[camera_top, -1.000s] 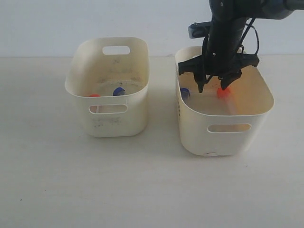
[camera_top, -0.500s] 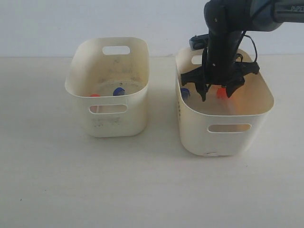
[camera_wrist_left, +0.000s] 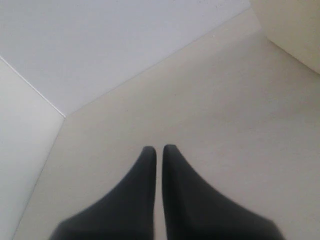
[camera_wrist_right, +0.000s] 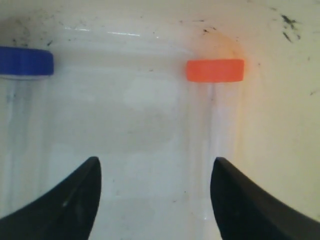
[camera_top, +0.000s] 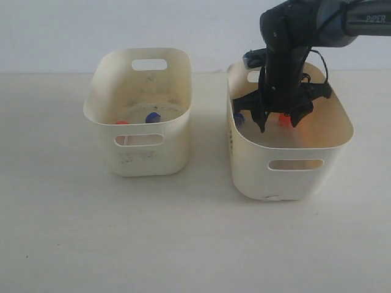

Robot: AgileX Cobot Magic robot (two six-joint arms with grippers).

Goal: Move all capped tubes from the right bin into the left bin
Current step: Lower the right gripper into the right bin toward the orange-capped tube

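Inside the right bin (camera_top: 293,177), the right gripper (camera_wrist_right: 155,185) is spread over the gap between the blue-capped tube (camera_wrist_right: 25,61) and the orange-capped tube (camera_wrist_right: 215,70), so closing here would likely grasp nothing.

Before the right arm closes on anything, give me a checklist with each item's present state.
1. Right gripper open: ok, jaws spread wide.
2. Right gripper inside the cream plastic right bin: ok.
3. Clear tube with the orange-red cap centred between the fingers: not ok; it lines up with one finger.
4. Clear tube with the blue cap outside the grasp: ok.
5. Scuffed cream left bin has room: ok; one blue cap and one orange-red cap show inside.
6. Left gripper out of the way: ok, shut, over the table.
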